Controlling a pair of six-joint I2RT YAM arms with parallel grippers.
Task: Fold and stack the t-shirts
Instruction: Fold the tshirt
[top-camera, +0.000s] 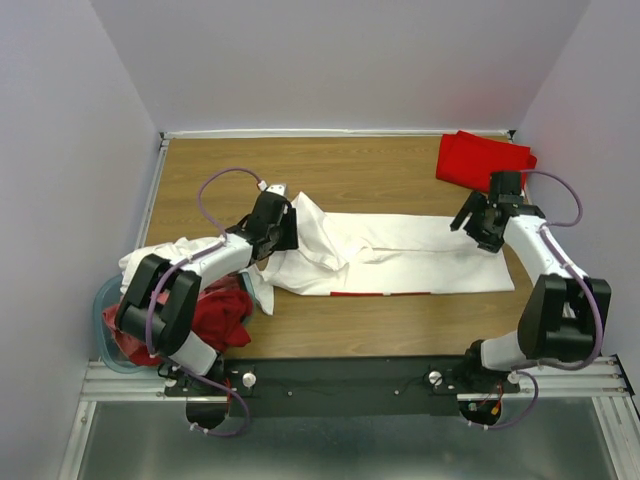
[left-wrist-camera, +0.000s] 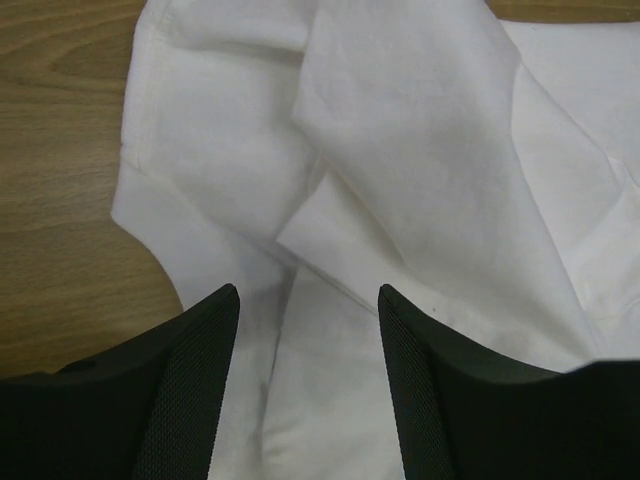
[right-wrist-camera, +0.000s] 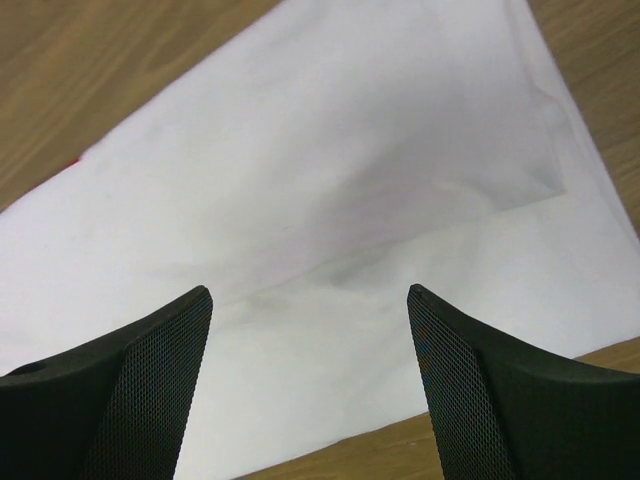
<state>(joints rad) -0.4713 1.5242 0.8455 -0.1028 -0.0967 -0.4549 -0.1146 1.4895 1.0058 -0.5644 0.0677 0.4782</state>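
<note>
Wooden tabletop (top-camera: 350, 165) is carrying a long white cotton t-shirt (top-camera: 400, 265), which is lying partly folded across the middle. Left gripper (left-wrist-camera: 308, 295) is hovering over its rumpled end, jaws apart and holding nothing. Right gripper (right-wrist-camera: 310, 295) is standing wide open above the flat end. Cloth is judged to be light, limp and prone to sliding (best pinched at corners or doubled edges).

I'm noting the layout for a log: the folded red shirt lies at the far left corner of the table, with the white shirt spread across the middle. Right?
No: the red shirt lies at the far right corner of the table, as the top external view shows. The white shirt is spread across the middle.
</note>
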